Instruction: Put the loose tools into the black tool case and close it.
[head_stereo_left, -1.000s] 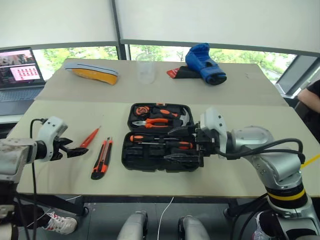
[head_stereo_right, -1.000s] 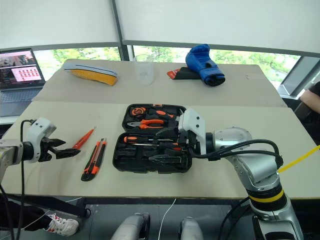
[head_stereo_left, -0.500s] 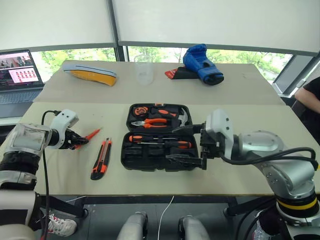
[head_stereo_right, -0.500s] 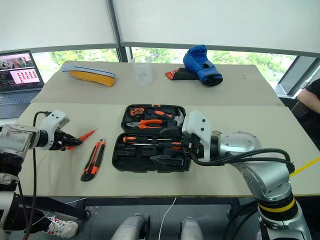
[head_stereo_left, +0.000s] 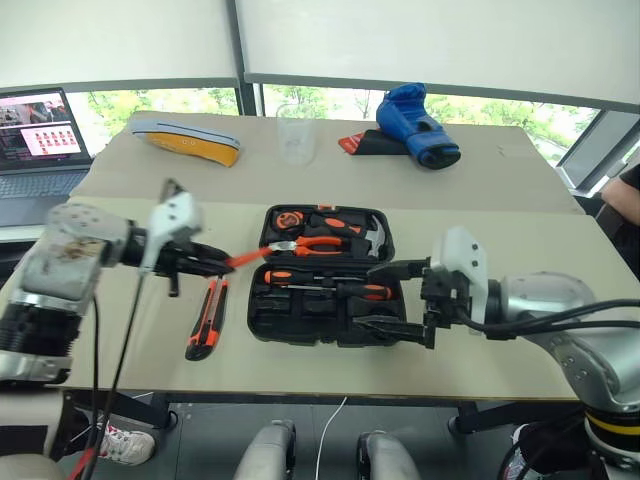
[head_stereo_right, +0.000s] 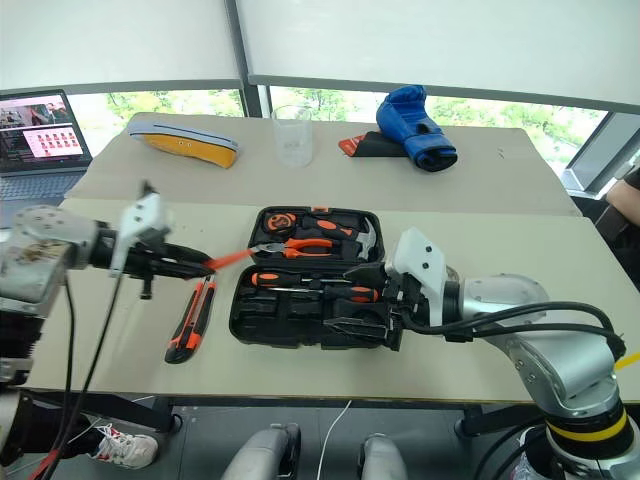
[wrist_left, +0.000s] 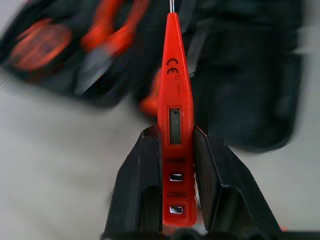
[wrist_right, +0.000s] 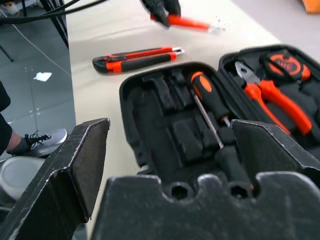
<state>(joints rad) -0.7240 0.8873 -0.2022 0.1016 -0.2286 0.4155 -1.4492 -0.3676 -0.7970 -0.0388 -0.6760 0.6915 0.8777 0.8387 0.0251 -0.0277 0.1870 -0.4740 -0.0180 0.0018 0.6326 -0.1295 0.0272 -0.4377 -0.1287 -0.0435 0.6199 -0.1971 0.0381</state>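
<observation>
The left tool (head_stereo_left: 215, 264) was clamped on the small all-orange screwdriver (head_stereo_left: 243, 257), its two black fingers (wrist_left: 140, 190) pressed against the sides of the flat handle, with the tip pointing toward the black tool case (head_stereo_left: 318, 272). Gripping near the butt end left most of the shaft free, which would probably suit lowering it into a moulded slot. The case lay open flat on the counter (head_stereo_left: 130, 330), so both halves could be reached from above. Two black-and-orange screwdrivers (head_stereo_left: 325, 283) already sat in it, beside the pliers (head_stereo_left: 312, 245). The utility knife (head_stereo_left: 204, 318) remained on the counter, just left of the case. The right tool (head_stereo_left: 396, 298) hovered at the case's right edge, jaws spread wide and empty, seemingly ready to steady or shut the case.
</observation>
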